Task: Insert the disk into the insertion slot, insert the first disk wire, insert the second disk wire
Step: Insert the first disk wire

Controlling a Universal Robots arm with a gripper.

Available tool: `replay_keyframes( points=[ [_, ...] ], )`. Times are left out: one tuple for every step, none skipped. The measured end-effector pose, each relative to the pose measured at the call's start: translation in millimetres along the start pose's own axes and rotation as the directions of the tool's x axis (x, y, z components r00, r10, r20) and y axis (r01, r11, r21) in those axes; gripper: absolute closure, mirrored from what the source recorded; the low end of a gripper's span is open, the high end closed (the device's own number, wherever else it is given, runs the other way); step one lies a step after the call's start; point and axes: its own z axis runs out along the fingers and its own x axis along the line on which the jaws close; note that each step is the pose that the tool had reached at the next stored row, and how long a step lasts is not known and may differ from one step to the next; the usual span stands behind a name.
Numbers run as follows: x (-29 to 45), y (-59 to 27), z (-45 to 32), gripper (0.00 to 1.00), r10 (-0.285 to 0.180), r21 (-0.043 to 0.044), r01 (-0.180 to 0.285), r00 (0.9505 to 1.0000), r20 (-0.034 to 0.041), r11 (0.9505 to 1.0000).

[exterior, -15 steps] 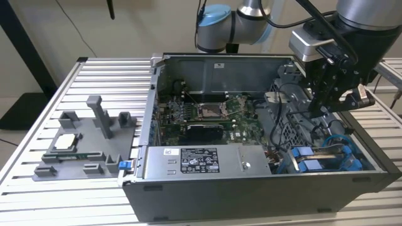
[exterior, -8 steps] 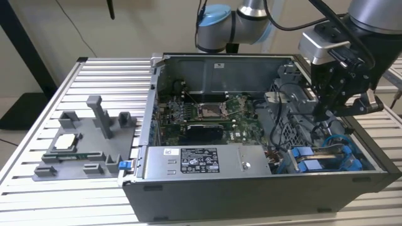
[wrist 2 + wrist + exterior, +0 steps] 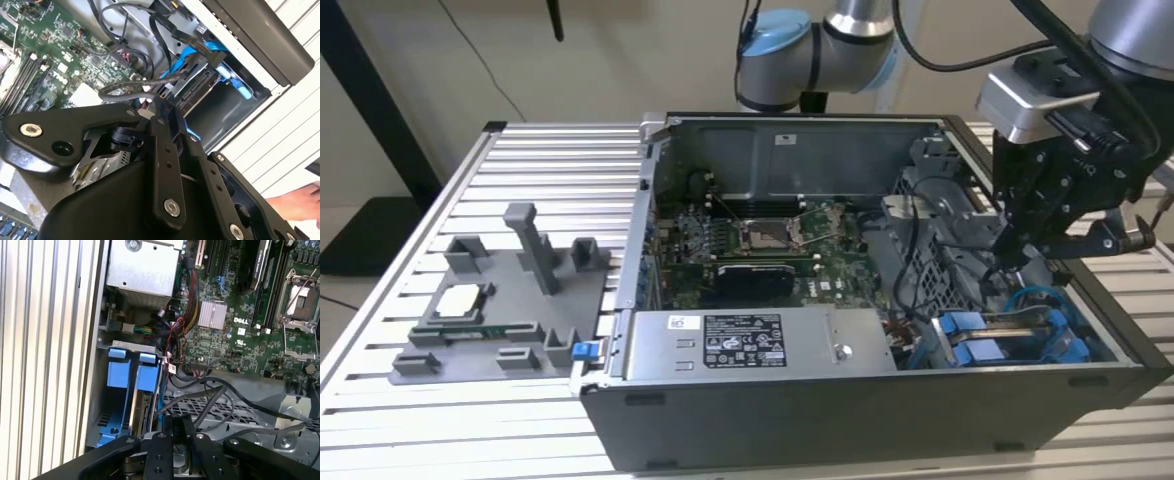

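Disk [image 3: 143, 412] looks seated in the insertion slot [image 3: 127, 346], so wiring seems in hand: end effector [image 3: 1014, 262] over the cables [image 3: 215, 390], grip I cannot tell, wanting careful connector alignment.

A hand [image 3: 296, 202] is cut off at the second wrist view's edge.

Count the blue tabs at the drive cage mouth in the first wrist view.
2, side by side: one blue tab beside the case wall, the other nearer the motherboard. More may be hidden lower down.
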Motion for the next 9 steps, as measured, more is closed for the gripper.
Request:
replay_keyframes(
  points=[
    [1.2, -0.9, 0.1, 1.00, 0.000, -0.0041, 0.000, 1.0000, 0.0003, 1.0000],
    [2.4, -1.8, 0.2, 1.00, 0.001, -0.0082, -0.001, 1.0000, 0.0006, 1.0000],
    [3.5, -2.7, 0.3, 1.00, 0.001, -0.0119, -0.001, 1.0000, 0.0008, 0.9999],
    [4.6, -3.5, 0.3, 1.00, 0.002, -0.0154, -0.002, 1.0000, 0.0010, 0.9999],
    [5.6, -4.3, 0.4, 1.00, 0.002, -0.0184, -0.002, 1.0000, 0.0012, 0.9998],
    [6.7, -5.1, 0.4, 1.00, 0.002, -0.0215, -0.002, 1.0000, 0.0013, 0.9998],
    [7.7, -5.9, 0.5, 1.00, 0.003, -0.0244, -0.003, 1.0000, 0.0014, 0.9997],
    [8.6, -6.7, 0.5, 1.00, 0.003, -0.0270, -0.003, 1.0000, 0.0016, 0.9996],
    [9.4, -7.4, 0.6, 1.00, 0.003, -0.0298, -0.003, 1.0000, 0.0019, 0.9996]
  ],
)
